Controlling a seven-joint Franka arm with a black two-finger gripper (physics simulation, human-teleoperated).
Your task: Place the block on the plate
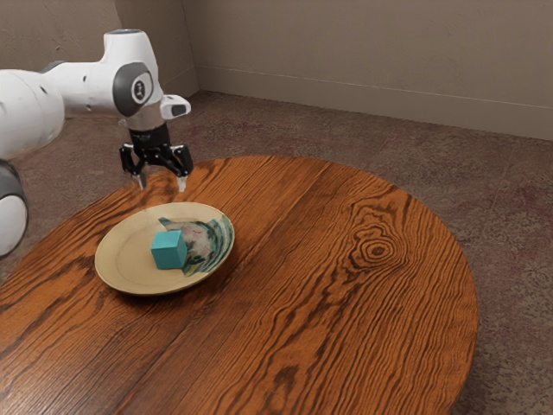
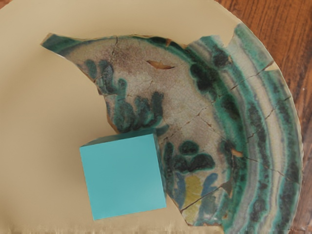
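Observation:
My gripper (image 1: 162,183) hangs above the far side of the plate (image 1: 125,259) in the exterior view, its two fingers spread apart with nothing between them. A teal block (image 1: 168,250) rests on the plate near its middle, lower than the fingertips and separate from them. From the wrist camera, the block's top face (image 2: 123,176) lies beside the green patterned part of the plate (image 2: 44,122).
The round wooden table (image 1: 346,285) carries the plate near its edge on the exterior view's left. Beyond it are a carpeted floor (image 1: 510,199) and a plain wall (image 1: 389,52).

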